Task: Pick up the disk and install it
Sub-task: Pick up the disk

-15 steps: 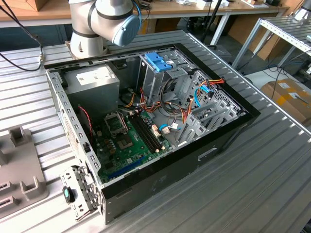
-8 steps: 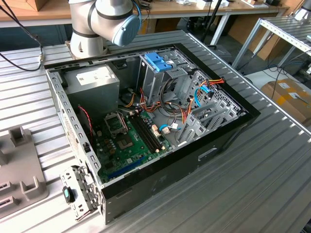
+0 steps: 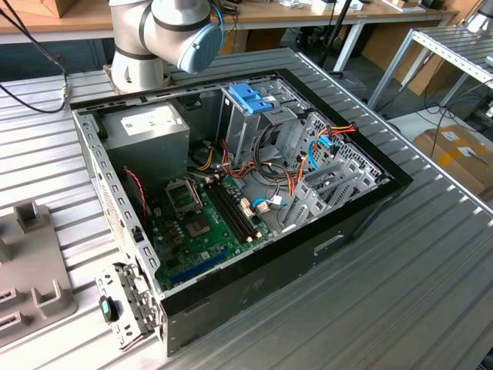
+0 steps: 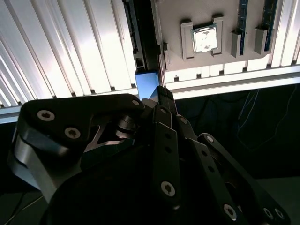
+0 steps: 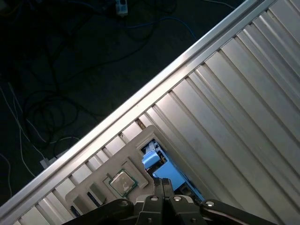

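My pincer (image 4: 160, 97) hangs right over the disk (image 4: 146, 83). The disk stands on edge in a slot of the grey tray (image 4: 174, 21) on the ribbed tabletop (image 4: 65, 51), with its light-blue rail towards the camera. In the exterior view that tray (image 3: 35, 270) sits at about eight o'clock from the open case (image 3: 254, 193). It is well apart from the cage (image 3: 250, 116) with the blue latch, on the case's twelve o'clock side. From both wrist views I cannot tell how wide the pincer is set, nor whether it has hold of the disk. It reaches down to the blue rail, and that is all I can read.

I judge this to be the pick itself. To do it well I would centre on the disk's thickness. That puts the grip on both flat faces rather than on the plastic rail alone, which looks likely to flex. I would stay square to the slot and lift straight along it, since a tilt could jam the disk against the slot walls. The CPU (image 4: 205, 40) and memory sticks (image 4: 243, 21) lie near it in the same tray, so I would avoid sideways moves until the disk is clear.
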Controlling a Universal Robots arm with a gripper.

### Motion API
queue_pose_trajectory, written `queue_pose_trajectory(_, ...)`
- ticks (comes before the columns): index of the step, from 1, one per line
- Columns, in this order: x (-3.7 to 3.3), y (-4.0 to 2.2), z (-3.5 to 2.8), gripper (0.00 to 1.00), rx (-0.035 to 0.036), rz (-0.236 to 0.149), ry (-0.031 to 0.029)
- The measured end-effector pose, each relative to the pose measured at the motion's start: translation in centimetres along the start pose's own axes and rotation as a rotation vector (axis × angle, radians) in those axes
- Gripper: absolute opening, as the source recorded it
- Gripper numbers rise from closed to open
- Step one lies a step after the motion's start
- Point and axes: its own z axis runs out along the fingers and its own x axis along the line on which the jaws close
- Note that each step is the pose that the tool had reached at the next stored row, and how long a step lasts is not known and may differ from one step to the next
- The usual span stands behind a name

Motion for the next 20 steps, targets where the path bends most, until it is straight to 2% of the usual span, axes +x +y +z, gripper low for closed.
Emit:
queue_pose_trajectory(3, 0.00, 0.00, 0.02, 0.11, 0.0004, -0.032, 0.0004)
queue_pose_trajectory(4, 0.00, 0.00, 0.02, 0.11, 0.0006, -0.054, 0.0009)
queue_pose_trajectory(7, -0.01, 0.00, 0.07, 0.11, 0.0018, -0.156, 0.0024)
queue_pose_trajectory(11, 0.00, 0.00, 0.11, 0.11, 0.0027, -0.231, 0.0036)
queue_pose_trajectory(13, 0.00, 0.00, 0.11, 0.11, 0.0033, -0.288, 0.0044)
queue_pose_trajectory(17, 0.00, 0.00, 0.12, 0.11, 0.0040, -0.344, 0.0052)
queue_pose_trajectory(20, 0.00, 0.00, 0.12, 0.11, 0.0043, -0.371, 0.0056)
